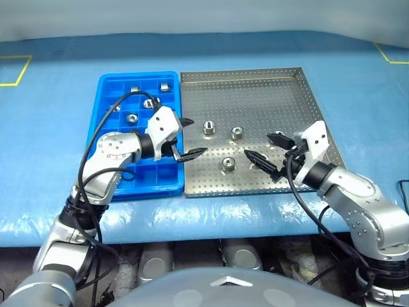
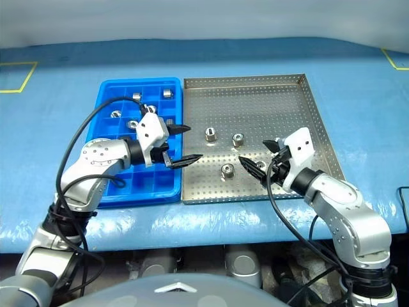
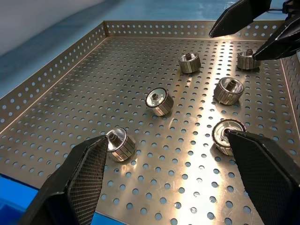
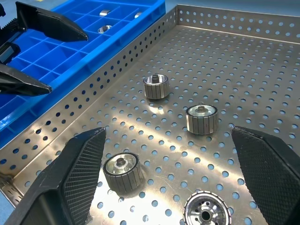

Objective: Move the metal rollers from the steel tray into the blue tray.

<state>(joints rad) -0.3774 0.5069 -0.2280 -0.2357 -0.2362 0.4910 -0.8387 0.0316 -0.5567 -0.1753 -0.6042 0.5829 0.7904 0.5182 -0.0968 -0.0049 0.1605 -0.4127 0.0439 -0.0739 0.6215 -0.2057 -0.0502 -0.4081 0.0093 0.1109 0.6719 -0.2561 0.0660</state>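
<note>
Plainly both the left gripper (image 1: 186,137) and right gripper (image 1: 263,148) gape empty; a careless pinch could roll a roller (image 1: 228,164) across the steel tray (image 1: 255,86).

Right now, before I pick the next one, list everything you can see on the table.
Large perforated silver-grey steel tray: one, centre-right of the table.
Bright blue plastic compartment tray: one, against the steel tray's left side.
Small shiny silver metal rollers on steel tray: six, spread over its near half.
Matching rollers in blue tray: at least four, in far compartments.
Light-blue table cover: one, under both trays.
Yellow tape marks: two, far corners.
Left gripper: black, open, over the trays' shared edge.
Right gripper: black, open, over the steel tray.
</note>
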